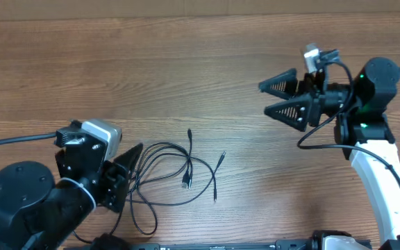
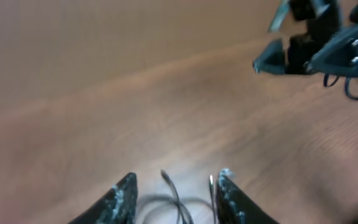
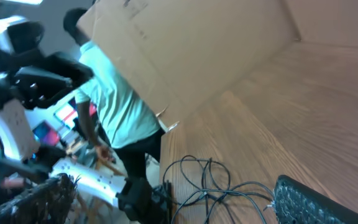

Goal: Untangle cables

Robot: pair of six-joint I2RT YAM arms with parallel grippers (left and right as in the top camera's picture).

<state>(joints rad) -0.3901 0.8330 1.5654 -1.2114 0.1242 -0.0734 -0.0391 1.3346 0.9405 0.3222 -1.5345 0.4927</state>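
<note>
Overhead puts my left pincer (image 1: pixel 123 177) at eight o'clock over the table (image 1: pixel 186 62), its jaws partly parted high above the left edge of the cables (image 1: pixel 189 163). The blurred left wrist view shows strands lying far below my fingers (image 2: pixel 122 198), and nothing looks clamped. The tangle sprawls at about six o'clock. My right pincer (image 1: pixel 282 98) hangs at two o'clock, spread wide and empty, well apart from the cords. The risk, as I judge it, is that closing once down at the cables could catch several strands together, and pulling would then tighten the knot.
</note>
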